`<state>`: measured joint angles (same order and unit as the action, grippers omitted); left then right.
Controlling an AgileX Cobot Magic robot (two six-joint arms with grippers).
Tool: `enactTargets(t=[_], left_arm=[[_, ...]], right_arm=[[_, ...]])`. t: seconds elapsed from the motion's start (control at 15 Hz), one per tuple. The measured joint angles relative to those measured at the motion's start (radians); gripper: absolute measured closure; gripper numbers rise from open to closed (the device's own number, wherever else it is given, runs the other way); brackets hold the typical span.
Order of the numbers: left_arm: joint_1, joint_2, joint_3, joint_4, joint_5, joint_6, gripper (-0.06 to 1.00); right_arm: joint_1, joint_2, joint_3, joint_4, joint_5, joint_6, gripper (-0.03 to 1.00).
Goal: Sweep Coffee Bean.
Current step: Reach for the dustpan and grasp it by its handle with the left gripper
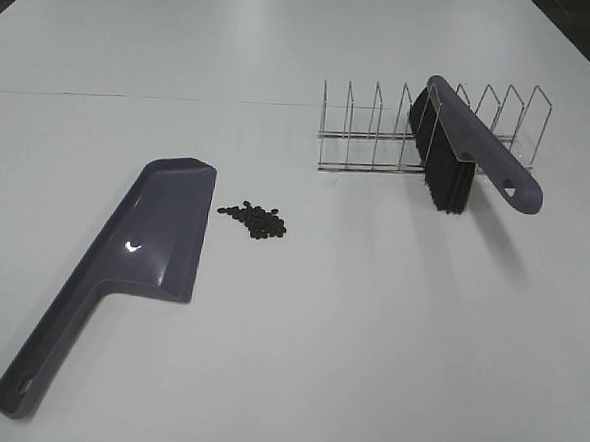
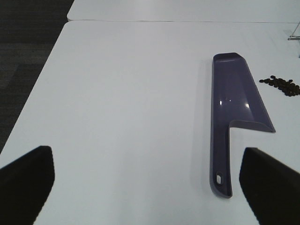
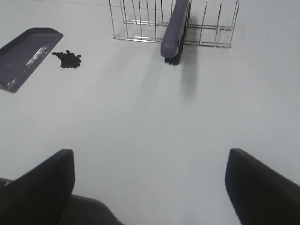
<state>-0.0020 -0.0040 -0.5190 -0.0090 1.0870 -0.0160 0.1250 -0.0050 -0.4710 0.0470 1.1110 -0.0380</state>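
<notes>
Start of the job, nothing picked up yet. Far left: the left gripper [image 2: 147, 187] hangs over the bare surface [image 1: 367, 346], jaws spread wide, nothing between them. Ahead of it lies the purple dustpan [image 1: 165, 223], flat on the surface, handle pointing back toward the near left edge, open lip facing right. Next, the coffee bean [image 1: 254, 220] pile: a small dark cluster on the surface just beside the dustpan's lip, not touching it, none in the pan. Further right and back stands a wire rack [image 1: 380, 136] with the brush [image 1: 475, 152] propped in its slots, bristles down, handle sticking out toward the near right. The bristle tips look to reach the surface, but that's hard to be sure of from here. Far right: the right gripper [image 3: 150, 187] is also released, jaws apart and empty, well apart from the brush.

Judgement: the step in hand is reaching for the tools. The next move likely calls for the right gripper to take the brush handle and lift it clear of the wires without dragging the rack. The left gripper would take the dustpan handle and steady the lip by the beans.
</notes>
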Motion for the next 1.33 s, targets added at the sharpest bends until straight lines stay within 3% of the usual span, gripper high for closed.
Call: enactTargets(t=[1.33], left_arm=[[0.0,0.0,0.0,-0.003,-0.003,0.0,-0.05]], right_arm=[[0.0,0.0,0.02,0.002,0.002,0.0,0.17]])
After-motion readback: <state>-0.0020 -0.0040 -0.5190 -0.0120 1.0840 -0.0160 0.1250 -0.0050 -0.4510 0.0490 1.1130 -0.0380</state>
